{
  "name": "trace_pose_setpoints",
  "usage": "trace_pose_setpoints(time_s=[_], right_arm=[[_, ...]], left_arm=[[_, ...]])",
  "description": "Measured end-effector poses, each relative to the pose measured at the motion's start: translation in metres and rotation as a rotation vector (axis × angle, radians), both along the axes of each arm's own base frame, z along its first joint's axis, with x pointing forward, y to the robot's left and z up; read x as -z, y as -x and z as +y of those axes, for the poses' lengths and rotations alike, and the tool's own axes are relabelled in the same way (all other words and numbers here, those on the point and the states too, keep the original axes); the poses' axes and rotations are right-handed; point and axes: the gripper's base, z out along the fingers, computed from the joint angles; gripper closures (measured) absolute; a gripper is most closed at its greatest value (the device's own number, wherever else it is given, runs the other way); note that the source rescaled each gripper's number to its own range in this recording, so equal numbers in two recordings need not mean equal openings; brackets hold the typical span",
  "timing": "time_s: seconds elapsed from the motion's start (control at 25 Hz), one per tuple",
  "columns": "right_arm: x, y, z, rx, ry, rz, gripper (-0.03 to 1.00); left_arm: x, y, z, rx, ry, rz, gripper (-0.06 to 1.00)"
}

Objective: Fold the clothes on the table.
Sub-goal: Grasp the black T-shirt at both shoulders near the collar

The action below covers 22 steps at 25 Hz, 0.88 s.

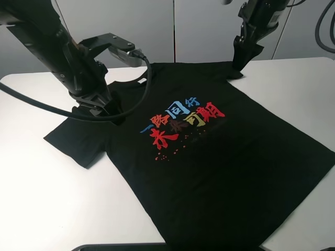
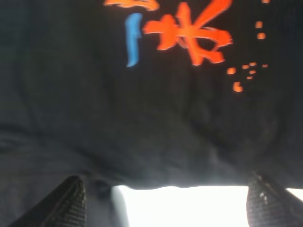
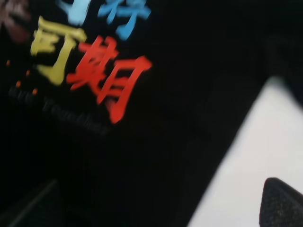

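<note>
The clothes, a black T-shirt (image 1: 220, 157) with red, blue and yellow characters (image 1: 180, 123), lie flat and face up on the white table (image 1: 47, 198), turned diagonally. The collar faces the back and the hem reaches the front edge. My left gripper (image 1: 102, 110) hovers above the shirt's left shoulder, beside the spread sleeve (image 1: 78, 138). In the left wrist view the left gripper (image 2: 170, 203) is open, with its fingertips (image 2: 66, 203) wide apart over the shirt edge and bare table. My right gripper (image 1: 241, 65) stands at the far right shoulder. The right gripper (image 3: 156, 208) is open over the shirt's edge.
Grey wall panels (image 1: 204, 26) stand behind the table. Black cables (image 1: 120, 112) hang from the left arm across the shirt's collar area. Bare tabletop shows at the left front (image 1: 63, 209) and at the right back (image 1: 298, 89).
</note>
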Motion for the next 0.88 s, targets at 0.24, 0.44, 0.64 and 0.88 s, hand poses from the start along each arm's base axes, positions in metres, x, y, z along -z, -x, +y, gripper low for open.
trace_pose_setpoints(time_s=[0.24,0.44,0.64,0.88], right_arm=[[0.012,0.004,0.002,0.018,-0.012,0.05,0.08],[0.011,0.005,0.006,0.031,-0.063,0.062,0.07],[0.011,0.006,0.007,0.035,-0.079,0.066,0.07],[0.011,0.006,0.008,0.037,-0.088,0.068,0.07]], left_arm=[[0.033,0.022,-0.031,0.048,-0.078,0.096,0.05],[0.061,0.029,-0.041,0.037,-0.144,0.157,0.05],[0.077,0.026,-0.041,0.048,-0.213,0.15,0.05],[0.079,0.022,-0.042,0.051,-0.21,0.116,0.05]])
